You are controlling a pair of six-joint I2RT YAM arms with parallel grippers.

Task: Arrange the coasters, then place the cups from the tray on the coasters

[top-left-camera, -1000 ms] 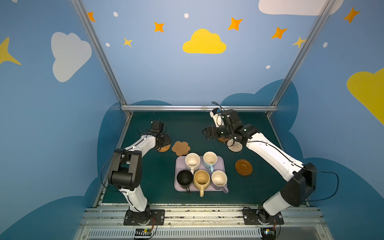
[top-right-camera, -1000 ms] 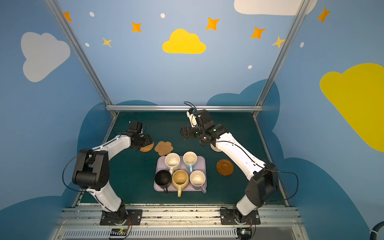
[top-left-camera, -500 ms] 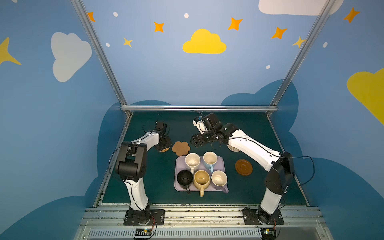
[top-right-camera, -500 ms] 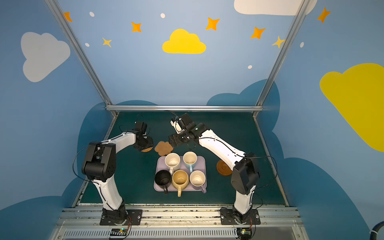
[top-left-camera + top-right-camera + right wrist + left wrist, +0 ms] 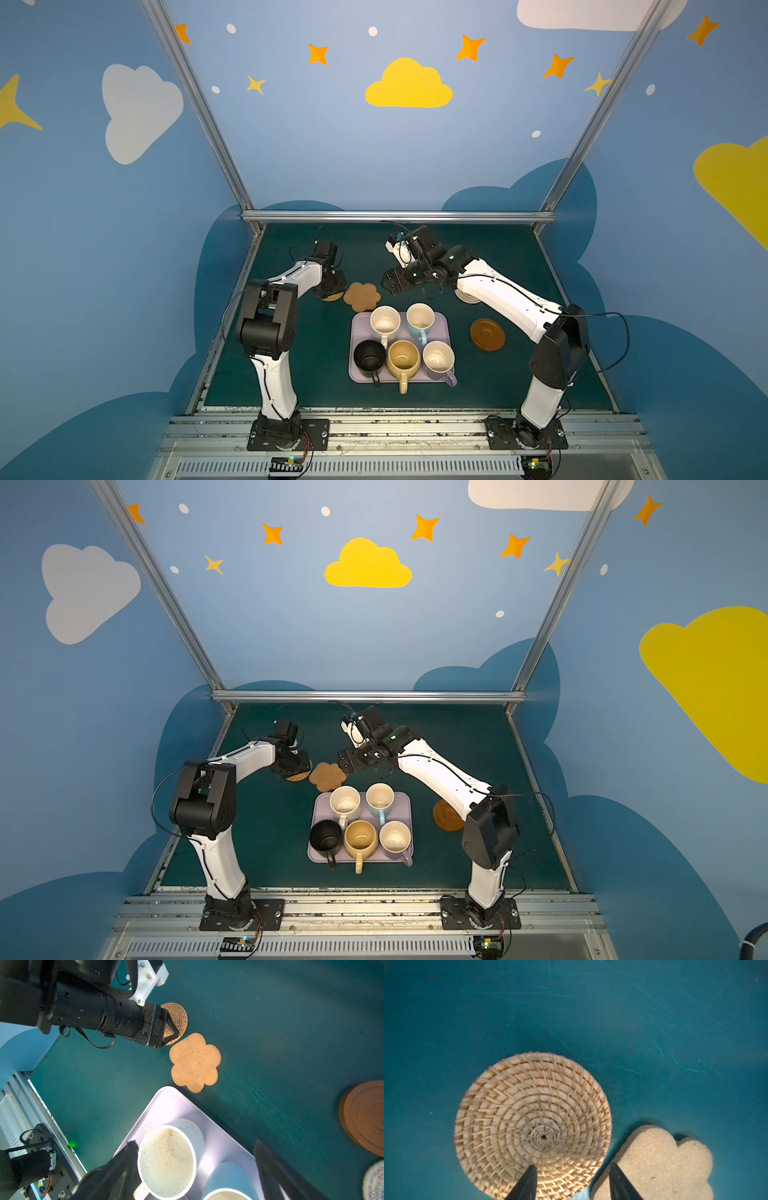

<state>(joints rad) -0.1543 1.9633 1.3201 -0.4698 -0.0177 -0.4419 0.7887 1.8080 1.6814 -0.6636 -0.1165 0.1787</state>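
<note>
Coasters come first, and we judge the arranging step unfinished: all 5 cups (image 5: 402, 357) sit on the tray (image 5: 358, 330), none on a mat. Our left tool (image 5: 572, 1164) hangs low over the tan woven coaster (image 5: 532, 1122), jaws partly apart. 1 fingertip is over the weave and 1 sits at its rim beside the flower coaster (image 5: 195, 1061). We reckon it is set to pinch that rim, since the 2 mats lie nearly touching. Nothing looks gripped. Our right tool (image 5: 193, 1145) hovers wide open and empty above the cream speckled cup (image 5: 168, 1157).

Both top views add the brown disc (image 5: 487, 334) on the table (image 5: 654, 1022) beside the tray. Only the left one also shows the pale woven coaster (image 5: 464, 296) half hidden under the right arm. Only the left wrist view shows how the jaws straddle the rim.
</note>
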